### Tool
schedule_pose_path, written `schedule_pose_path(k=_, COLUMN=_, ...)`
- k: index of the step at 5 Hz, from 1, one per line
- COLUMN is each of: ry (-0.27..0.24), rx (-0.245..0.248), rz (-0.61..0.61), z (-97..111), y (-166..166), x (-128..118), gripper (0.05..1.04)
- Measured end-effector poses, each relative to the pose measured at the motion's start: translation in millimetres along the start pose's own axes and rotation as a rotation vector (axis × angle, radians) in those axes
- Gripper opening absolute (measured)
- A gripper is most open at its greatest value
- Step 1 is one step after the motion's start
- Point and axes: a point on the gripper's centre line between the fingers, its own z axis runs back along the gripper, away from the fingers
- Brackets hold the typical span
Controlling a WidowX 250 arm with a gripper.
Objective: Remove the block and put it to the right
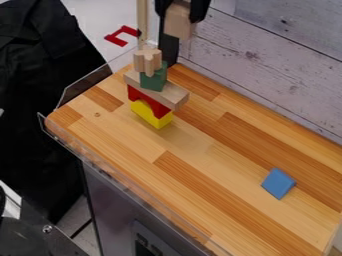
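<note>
At the top edge of the camera view, my gripper (181,11) is closed around a natural wood block (179,22), held above and behind a stack. The stack stands at the table's back left. Its lowest piece is a yellow block (151,115), with a red block (147,101) over it. Across these lies a light wood plank (157,89). A green block (153,79) rests on the plank, and a notched natural wood piece (147,60) sits at the top. To the right on the table lies a blue block (278,184).
The wooden table (194,150) has a clear plastic rim along its left and front edges. A pale plank wall (267,60) runs behind it. Beyond the back left corner are a red bracket-shaped object (122,36) and an upright wooden post. Dark cloth hangs at the left.
</note>
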Motion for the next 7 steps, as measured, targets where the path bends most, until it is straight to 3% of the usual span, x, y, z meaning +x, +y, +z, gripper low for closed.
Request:
schedule_pose_path(k=1, ry=-0.026, rx=-0.007, rz=-0.020, z=-3, y=-6, x=4, gripper=0.564)
schedule_pose_path(k=2, ry=-0.022, rx=-0.019, rz=-0.058, z=-18, y=-17, x=10, gripper=0.564)
schedule_pose_path(k=3, ry=0.010, rx=-0.020, rz=-0.107, z=-35, y=-34, x=15, gripper=0.564)
schedule_pose_path(k=4, ry=0.073, rx=0.000, rz=-0.183, z=-59, y=-60, x=18, gripper=0.564)
schedule_pose_path(k=6, ry=0.130, rx=0.057, rz=-0.268, z=-86, y=-91, x=24, gripper=0.564)
schedule_pose_path(k=7, ry=0.132, rx=0.063, rz=-0.278, z=-92, y=-95, x=24, gripper=0.564)
